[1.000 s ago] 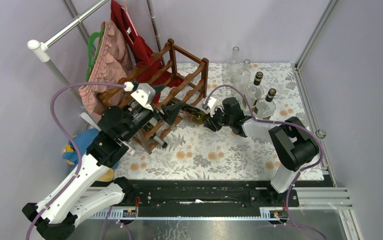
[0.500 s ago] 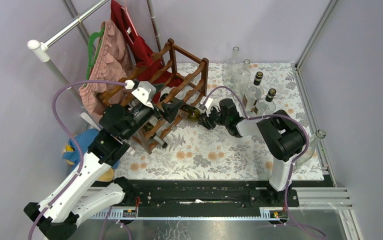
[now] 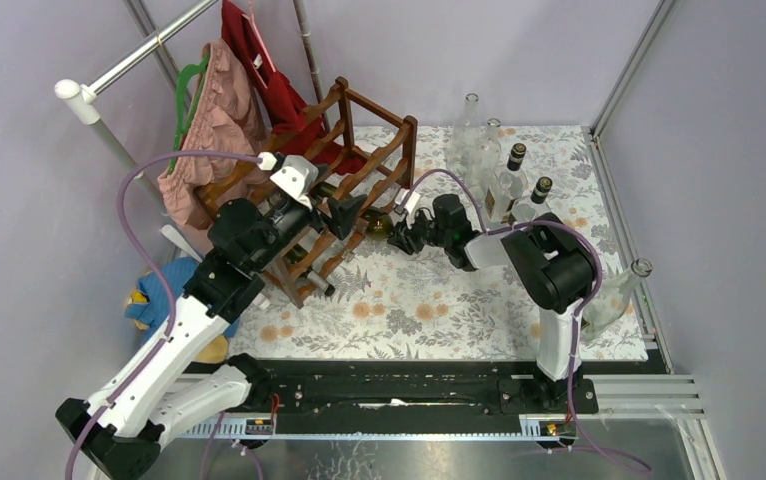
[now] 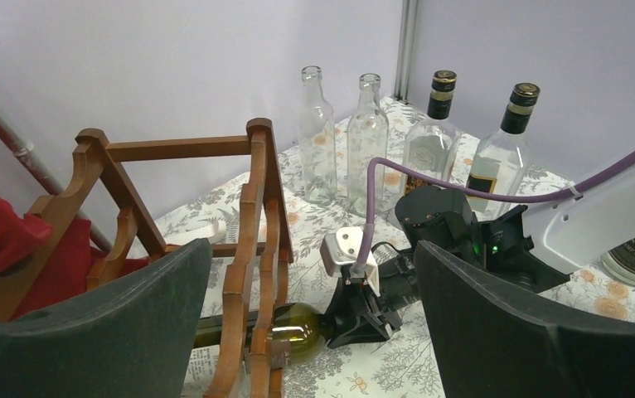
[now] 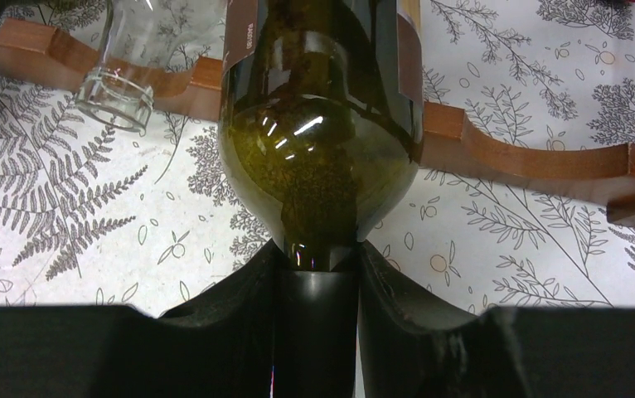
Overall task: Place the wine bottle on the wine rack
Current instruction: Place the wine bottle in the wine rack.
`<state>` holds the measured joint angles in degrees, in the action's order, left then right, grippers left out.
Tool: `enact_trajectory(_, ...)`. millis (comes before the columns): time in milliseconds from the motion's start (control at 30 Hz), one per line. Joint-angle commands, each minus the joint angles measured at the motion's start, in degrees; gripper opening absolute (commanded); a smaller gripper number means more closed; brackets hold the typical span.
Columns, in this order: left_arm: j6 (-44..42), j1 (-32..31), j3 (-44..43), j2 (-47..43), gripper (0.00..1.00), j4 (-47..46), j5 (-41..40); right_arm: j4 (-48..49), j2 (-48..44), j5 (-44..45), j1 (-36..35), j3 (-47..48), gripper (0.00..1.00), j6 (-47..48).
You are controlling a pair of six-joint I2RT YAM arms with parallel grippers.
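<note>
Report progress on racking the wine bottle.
Done: the green wine bottle lies with its body across a scalloped rail of the wine rack. In hand: the right gripper clamps its neck, and the left gripper hangs open nearby. Left: probably seat it fully, release, withdraw.

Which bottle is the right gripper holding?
The dark green wine bottle, clamped at its neck, lying across the wine rack; the clear bottles are ungripped.

Figure: The wine bottle (image 5: 318, 166), centre of the right wrist view, is glossy dark olive glass with sharp highlights. The wine rack (image 4: 258, 174) is smooth reddish-brown wood with a satin sheen. The table cover (image 3: 439, 300) is a matt floral print, the left gripper (image 4: 312, 249) has fingers (image 4: 505, 332) of matt, finely grained black plastic, and the standing bottles (image 4: 318, 137) at upper centre are clear glossy glass.
</note>
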<state>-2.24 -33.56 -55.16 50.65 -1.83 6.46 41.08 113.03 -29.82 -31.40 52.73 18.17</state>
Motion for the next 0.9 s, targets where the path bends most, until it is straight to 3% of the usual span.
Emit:
enact_trajectory(0,0.39,1.32,0.49,0.10,0.99,-4.47,0.48,11.89,-0.36,-0.79,-0.21,4.04,0.00,-2.17)
enact_trajectory(867,0.75,4.51,0.75,0.73,0.99,-4.73,2.48,12.99,7.20,-0.10,-0.95,14.35,0.00,-8.62)
